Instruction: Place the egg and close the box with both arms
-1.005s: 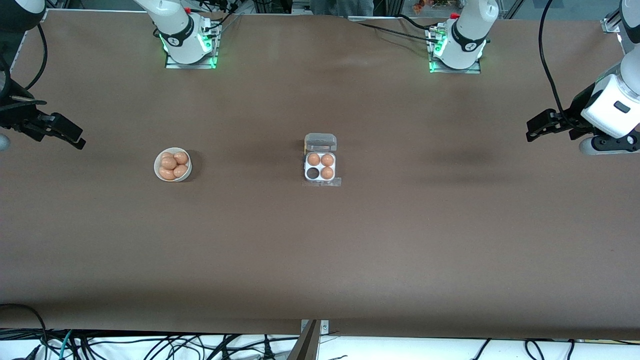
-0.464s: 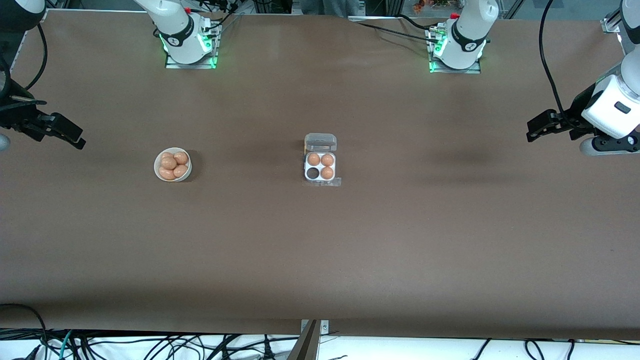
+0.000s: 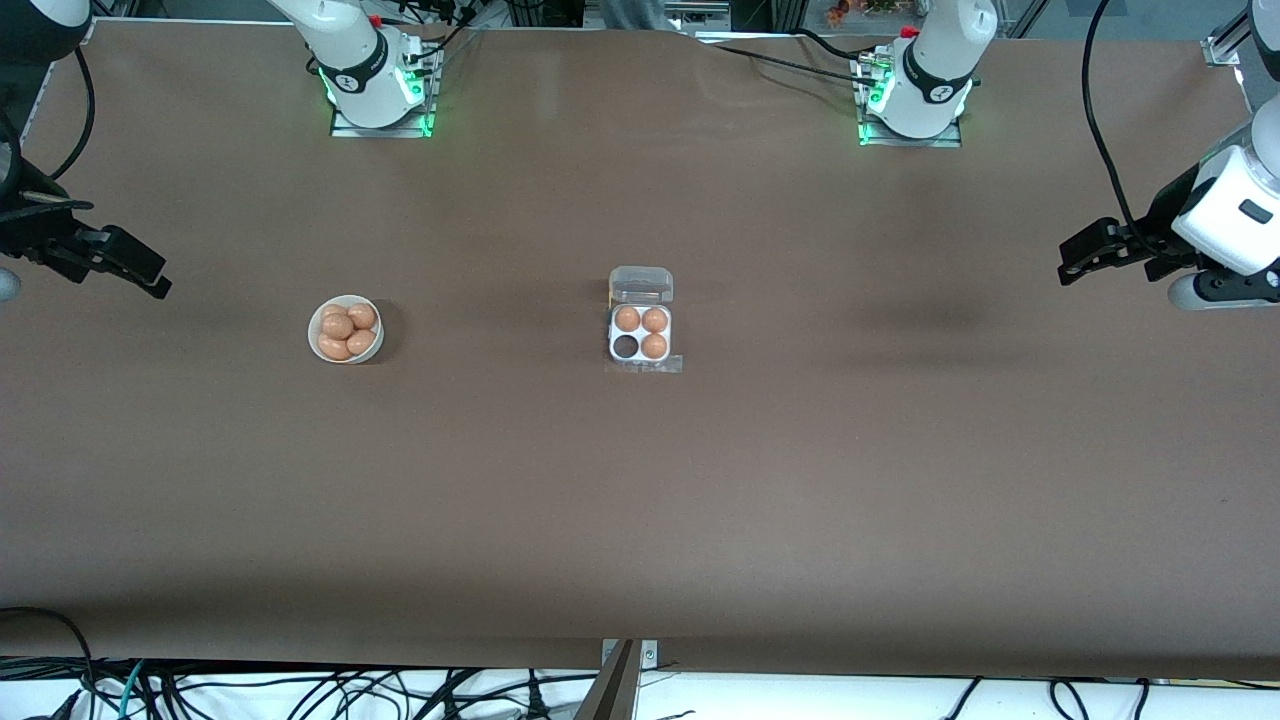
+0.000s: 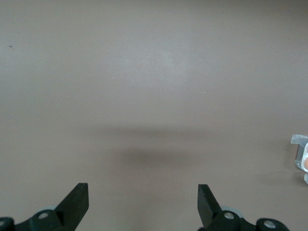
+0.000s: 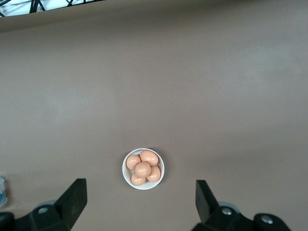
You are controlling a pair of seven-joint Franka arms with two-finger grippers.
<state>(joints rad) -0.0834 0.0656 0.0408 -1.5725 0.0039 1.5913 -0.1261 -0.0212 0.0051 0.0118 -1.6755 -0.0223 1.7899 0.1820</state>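
Note:
The clear box (image 3: 612, 352) sits mid-table with its lid (image 3: 641, 284) open. Three orange-brown eggs (image 3: 654, 346) fill its cells, and the cell nearest the front camera toward the right arm's end is empty. Several more eggs (image 3: 338, 326) lie in a round white bowl (image 3: 312, 336) toward the right arm's end. My right gripper (image 3: 150, 272) is open and empty in the air near that end; its wrist view shows the bowl (image 5: 124, 174) and eggs (image 5: 143, 168) ahead of it (image 5: 139, 199). My left gripper (image 3: 1072, 258) is open and empty at the other end; its wrist view (image 4: 143, 199) shows the box's edge (image 4: 299, 140).
The brown table (image 3: 640, 500) carries only the bowl and the box. The arm bases (image 3: 380, 90) stand at the edge farthest from the front camera. Cables (image 3: 300, 690) hang along the edge nearest it.
My left gripper has shifted slightly toward its own end of the table. My right arm, the box and the bowl have not moved.

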